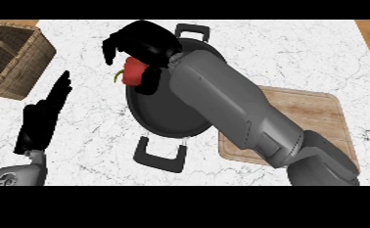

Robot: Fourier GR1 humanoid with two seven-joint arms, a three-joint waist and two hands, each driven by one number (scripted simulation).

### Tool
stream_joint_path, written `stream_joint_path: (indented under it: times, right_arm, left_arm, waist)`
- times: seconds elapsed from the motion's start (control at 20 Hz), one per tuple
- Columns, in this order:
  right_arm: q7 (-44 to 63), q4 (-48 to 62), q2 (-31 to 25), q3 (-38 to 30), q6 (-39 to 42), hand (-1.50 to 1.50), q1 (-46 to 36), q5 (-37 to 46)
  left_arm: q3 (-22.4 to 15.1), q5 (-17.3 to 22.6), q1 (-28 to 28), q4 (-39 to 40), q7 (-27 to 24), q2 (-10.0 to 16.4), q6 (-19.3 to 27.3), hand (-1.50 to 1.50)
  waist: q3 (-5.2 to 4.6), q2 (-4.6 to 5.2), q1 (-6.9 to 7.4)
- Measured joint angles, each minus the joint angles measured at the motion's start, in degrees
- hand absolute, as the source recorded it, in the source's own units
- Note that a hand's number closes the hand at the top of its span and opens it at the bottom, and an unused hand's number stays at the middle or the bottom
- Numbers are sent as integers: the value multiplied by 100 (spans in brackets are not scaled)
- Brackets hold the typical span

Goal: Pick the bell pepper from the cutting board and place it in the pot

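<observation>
A red bell pepper (133,72) with a green stem hangs over the left rim of the black pot (162,112). My right hand (145,43) is curled round the pepper from above, and its forearm crosses the pot from the lower right. The wooden cutting board (311,112) lies to the right of the pot with nothing visible on it, partly hidden by the arm. My left hand (45,112) rests open at the left, fingers pointing up.
A woven basket (20,58) stands at the far left edge of the white marble counter (289,46). The pot has two black handles, one at the far side (194,29) and one at the near side (159,156).
</observation>
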Motion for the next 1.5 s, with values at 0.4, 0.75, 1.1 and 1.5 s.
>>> stream_joint_path:
  times: [0.4, 0.75, 1.1, 1.5]
  right_arm:
    - [-441, 447, 1, 257, -6, -150, 3, -1037]
    - [-962, 268, 0, -426, -82, -150, 149, -2432]
    - [-1012, 799, 0, -857, 641, -150, -195, -3438]
    - [-1412, 1598, -364, -1438, 2004, -150, -365, -3664]
  left_arm:
    - [-73, -62, -14, -43, -24, -73, 17, 0]
    - [-73, -68, 45, -11, -76, -99, 8, 0]
    - [70, -31, 194, -58, -87, -60, 27, 0]
    - [214, 22, 314, -203, 23, -32, 22, 0]
  waist:
    - [3, 19, 113]
    - [10, 10, 88]
    - [9, -29, -93]
    - [13, -62, -313]
